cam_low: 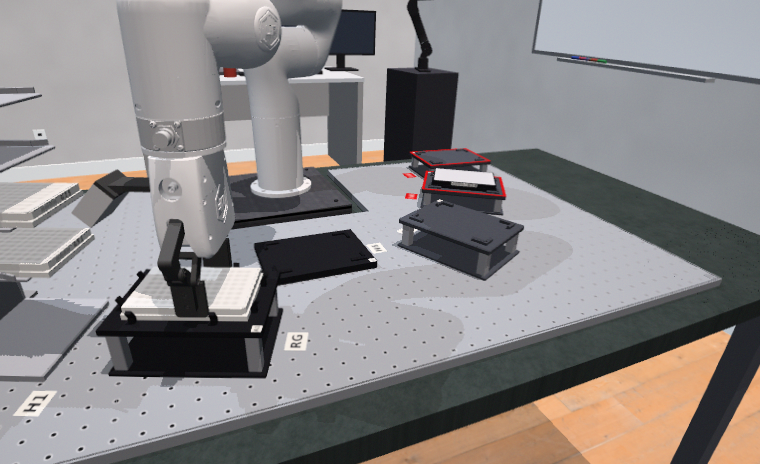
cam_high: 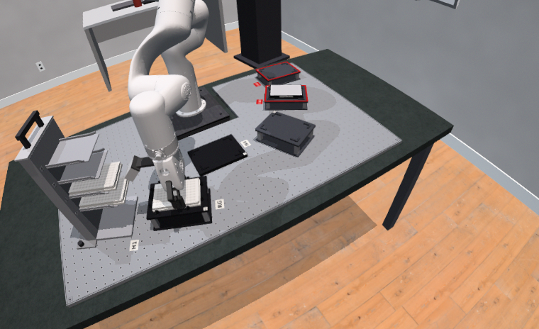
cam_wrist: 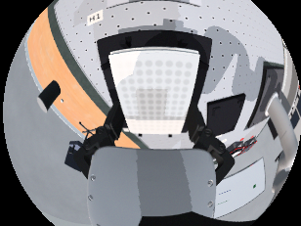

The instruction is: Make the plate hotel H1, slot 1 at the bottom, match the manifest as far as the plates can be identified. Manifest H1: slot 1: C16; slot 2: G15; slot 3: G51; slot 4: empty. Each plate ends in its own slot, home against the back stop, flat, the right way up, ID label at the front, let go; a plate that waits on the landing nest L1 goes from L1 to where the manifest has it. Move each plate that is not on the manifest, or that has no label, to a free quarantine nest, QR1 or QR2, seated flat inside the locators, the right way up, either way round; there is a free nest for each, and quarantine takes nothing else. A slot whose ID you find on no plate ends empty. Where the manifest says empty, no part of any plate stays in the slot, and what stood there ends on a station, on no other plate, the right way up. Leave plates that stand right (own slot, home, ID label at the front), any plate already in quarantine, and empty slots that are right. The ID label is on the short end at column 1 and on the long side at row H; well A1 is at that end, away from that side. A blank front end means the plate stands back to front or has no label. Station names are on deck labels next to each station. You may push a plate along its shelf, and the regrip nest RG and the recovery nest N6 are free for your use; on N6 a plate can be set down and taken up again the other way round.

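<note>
Plate [cam_low: 230, 291] lies flat on the black stand [cam_low: 187, 340] marked RG, at about seven o'clock on the table [cam_low: 486, 322], likely parked there for a fresh grip. Hand [cam_low: 182, 291] straddles it with fingers wide apart, gripping nothing.

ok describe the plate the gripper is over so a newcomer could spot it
On the grey deck, find the black raised nest by the RG label. The white well plate lies on it, between the open gripper fingers, the only plate there.
</note>
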Controlling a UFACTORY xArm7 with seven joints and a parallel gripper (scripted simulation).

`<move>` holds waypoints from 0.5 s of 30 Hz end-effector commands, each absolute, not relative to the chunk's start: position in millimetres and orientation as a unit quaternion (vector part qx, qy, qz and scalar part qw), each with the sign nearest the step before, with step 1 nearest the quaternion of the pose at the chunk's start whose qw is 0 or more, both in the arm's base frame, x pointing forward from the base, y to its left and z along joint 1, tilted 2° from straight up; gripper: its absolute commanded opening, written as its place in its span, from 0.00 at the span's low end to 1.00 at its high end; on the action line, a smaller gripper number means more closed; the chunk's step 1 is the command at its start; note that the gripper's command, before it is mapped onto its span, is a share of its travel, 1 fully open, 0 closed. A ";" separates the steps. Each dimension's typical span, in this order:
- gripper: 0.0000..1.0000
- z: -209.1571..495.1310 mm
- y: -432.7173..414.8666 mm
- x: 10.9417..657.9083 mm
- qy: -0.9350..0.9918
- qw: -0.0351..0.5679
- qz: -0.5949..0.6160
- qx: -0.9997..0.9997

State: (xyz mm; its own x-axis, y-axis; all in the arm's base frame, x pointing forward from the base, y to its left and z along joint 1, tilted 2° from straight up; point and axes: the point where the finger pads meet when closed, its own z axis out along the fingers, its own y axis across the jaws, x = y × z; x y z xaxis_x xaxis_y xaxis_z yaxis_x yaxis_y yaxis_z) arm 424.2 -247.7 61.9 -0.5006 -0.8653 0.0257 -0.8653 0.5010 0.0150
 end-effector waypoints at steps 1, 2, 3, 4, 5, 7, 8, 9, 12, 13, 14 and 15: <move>1.00 63.3 -248.4 425.4 -0.866 0.014 0.002 0.499; 1.00 63.3 -248.4 425.4 -0.866 0.014 0.002 0.499; 1.00 63.3 -248.4 425.4 -0.866 0.014 0.002 0.499; 1.00 63.4 -248.4 425.4 -0.866 0.014 0.002 0.499; 1.00 63.4 -248.4 425.4 -0.866 0.014 0.002 0.499; 1.00 63.4 -248.4 425.4 -0.866 0.014 0.002 0.499; 1.00 63.4 -248.4 425.4 -0.866 0.014 0.002 0.499; 1.00 63.4 -248.4 425.4 -0.866 0.014 0.002 0.499; 0.00 63.9 -248.4 425.4 -0.866 0.014 0.002 0.499; 0.00 64.0 -248.4 425.4 -0.866 0.014 0.002 0.499; 0.00 64.0 -248.4 425.4 -0.866 0.014 0.002 0.499; 0.00 64.0 -248.4 425.4 -0.866 0.014 0.002 0.499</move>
